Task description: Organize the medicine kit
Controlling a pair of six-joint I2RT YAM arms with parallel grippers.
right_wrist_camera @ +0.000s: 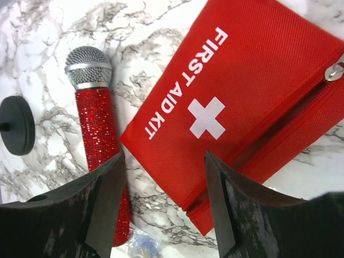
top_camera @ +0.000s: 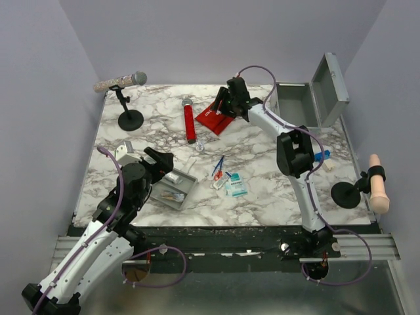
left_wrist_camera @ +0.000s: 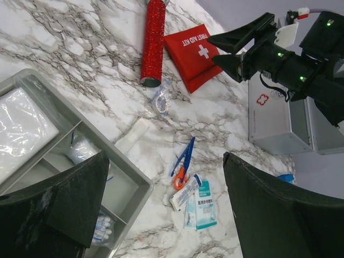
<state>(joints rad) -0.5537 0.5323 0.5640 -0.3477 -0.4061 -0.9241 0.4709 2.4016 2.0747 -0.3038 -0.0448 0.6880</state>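
The medicine kit (top_camera: pixel 296 105) is a grey metal box at the back right with its lid (top_camera: pixel 330 86) raised; it also shows in the left wrist view (left_wrist_camera: pixel 274 115). My right gripper (top_camera: pixel 220 105) hovers open over the back part of a red first aid pouch (right_wrist_camera: pixel 242 91), fingers (right_wrist_camera: pixel 107 199) apart and holding nothing. My left gripper (top_camera: pixel 159 159) is open and empty above the shallow grey tray (top_camera: pixel 185 195). Blue-and-orange scissors (left_wrist_camera: pixel 184 160) and teal packets (left_wrist_camera: pixel 203 207) lie on the marble to the right of the tray.
A red glitter microphone (top_camera: pixel 189 123) lies left of the pouch, with a small clear bag (top_camera: pixel 199 146) below it. A microphone on a black stand (top_camera: pixel 130 119) is at the back left. Another stand (top_camera: pixel 345 195) holding a beige object is at the right edge.
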